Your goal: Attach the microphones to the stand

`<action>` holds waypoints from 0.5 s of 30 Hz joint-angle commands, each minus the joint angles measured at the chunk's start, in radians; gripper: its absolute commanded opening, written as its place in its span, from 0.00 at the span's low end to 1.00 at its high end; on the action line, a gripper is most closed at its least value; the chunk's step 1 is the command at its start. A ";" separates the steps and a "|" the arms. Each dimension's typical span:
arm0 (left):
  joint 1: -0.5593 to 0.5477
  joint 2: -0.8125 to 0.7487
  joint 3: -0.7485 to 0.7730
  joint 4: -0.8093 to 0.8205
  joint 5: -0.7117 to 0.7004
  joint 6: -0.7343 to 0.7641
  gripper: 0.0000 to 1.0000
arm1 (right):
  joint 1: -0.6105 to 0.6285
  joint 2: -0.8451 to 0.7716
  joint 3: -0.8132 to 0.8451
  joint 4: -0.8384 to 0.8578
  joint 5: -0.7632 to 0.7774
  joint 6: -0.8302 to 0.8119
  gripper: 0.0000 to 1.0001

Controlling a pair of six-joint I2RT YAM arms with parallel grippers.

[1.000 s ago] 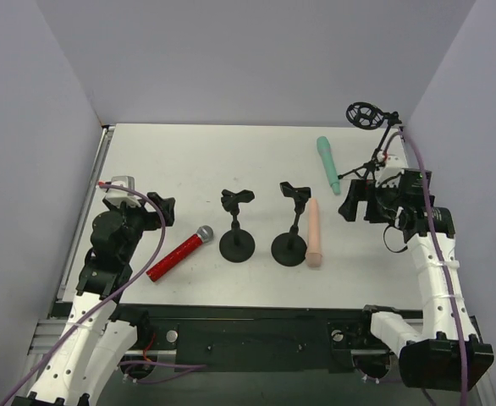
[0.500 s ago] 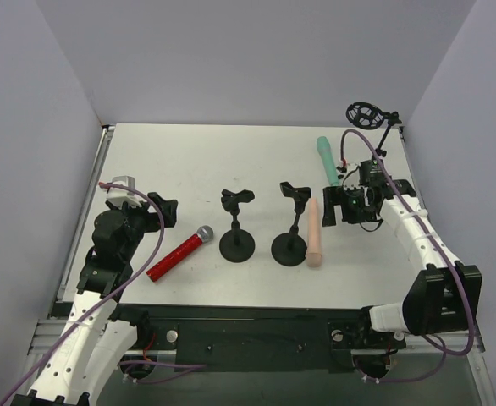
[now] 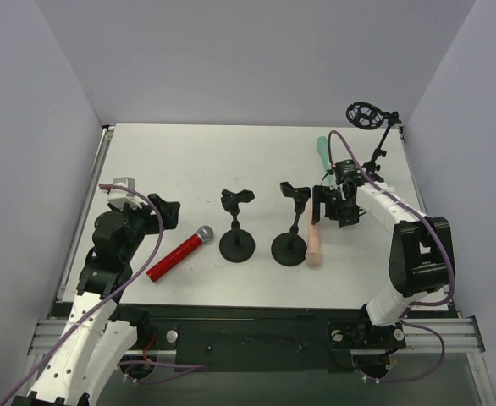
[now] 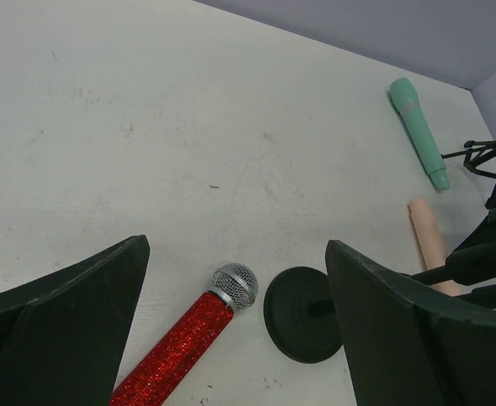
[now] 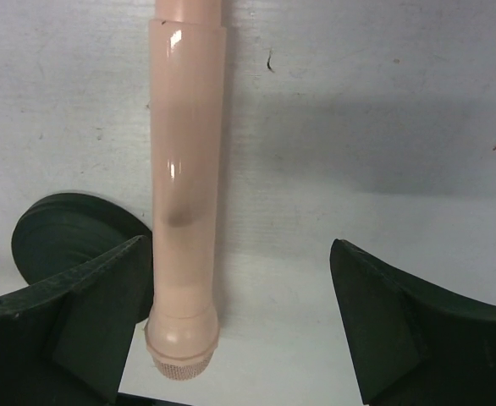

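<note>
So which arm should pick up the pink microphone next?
The right arm. The right gripper is open over the pink microphone, which lies between its fingers. The left gripper is far off, beside the red microphone.

The peach-pink microphone (image 5: 184, 169) is gleaming pale on the white table (image 3: 189, 161). The red microphone (image 4: 173, 355) is glittering, silver-meshed on top. The teal-green microphone (image 4: 419, 131) is showing plain, and both stands (image 3: 236, 245) are looking black.
</note>
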 commanded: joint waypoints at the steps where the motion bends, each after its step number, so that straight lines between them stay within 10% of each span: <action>1: -0.004 -0.012 -0.003 0.006 0.015 -0.013 0.97 | 0.035 0.021 0.048 -0.009 0.065 0.029 0.81; 15: -0.004 -0.021 0.006 -0.011 0.022 -0.019 0.97 | 0.078 0.164 0.073 -0.038 0.126 0.046 0.70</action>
